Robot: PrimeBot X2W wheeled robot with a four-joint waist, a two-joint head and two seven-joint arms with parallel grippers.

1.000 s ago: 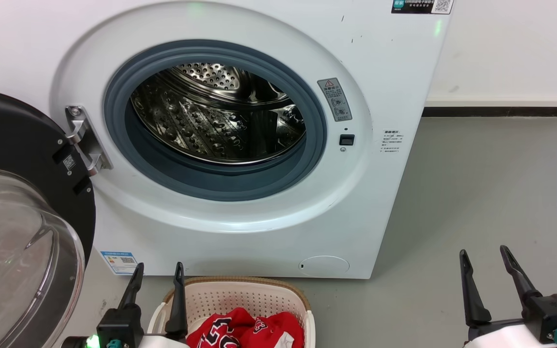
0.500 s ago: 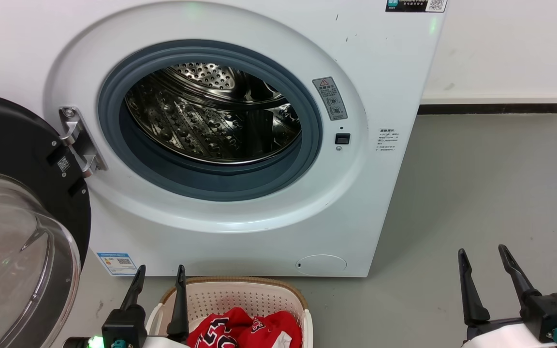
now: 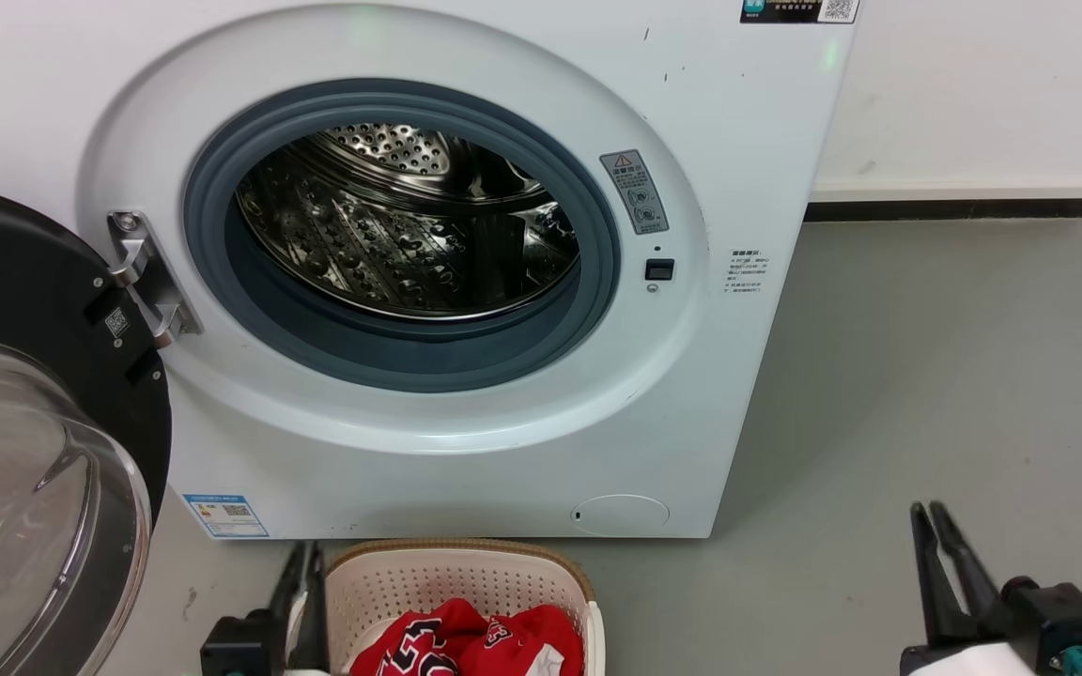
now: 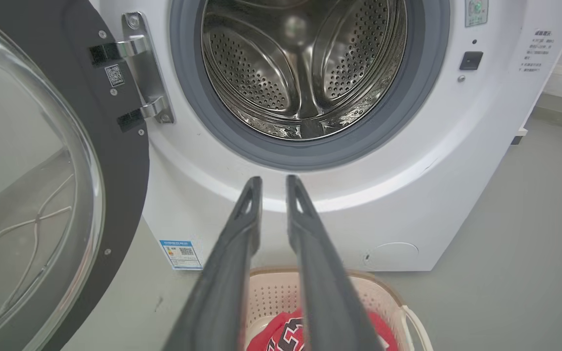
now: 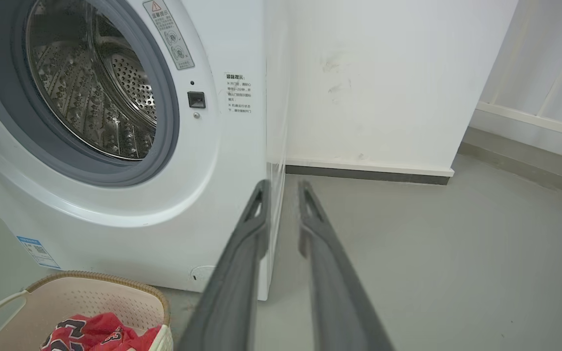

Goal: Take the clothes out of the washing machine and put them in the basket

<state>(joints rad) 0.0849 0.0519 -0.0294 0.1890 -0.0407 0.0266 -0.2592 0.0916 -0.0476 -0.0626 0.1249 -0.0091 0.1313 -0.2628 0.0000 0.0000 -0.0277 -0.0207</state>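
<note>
The white washing machine [image 3: 466,441] stands open, and I see no fabric in its steel drum [image 3: 409,225]. Red clothes [image 3: 466,643] lie in the cream basket [image 3: 456,545] on the floor just below the porthole. My left gripper [image 3: 309,549] sits at the basket's left edge, its fingers only a narrow gap apart with nothing between them. In the left wrist view this gripper [image 4: 273,180] points at the machine's front above the basket [image 4: 383,288]. My right gripper [image 3: 928,509] hovers over bare floor at the right, also narrowly open and empty [image 5: 283,184].
The machine's black-framed glass door [image 3: 43,441] hangs open at the far left, close to my left arm. Grey floor [image 3: 926,357] stretches to the right of the machine. A white wall with a dark skirting [image 3: 945,208] runs behind.
Both grippers' fingers have drawn much closer together and sit a little lower in the head view. The head view has shifted slightly; machine, basket and clothes lie as before.
</note>
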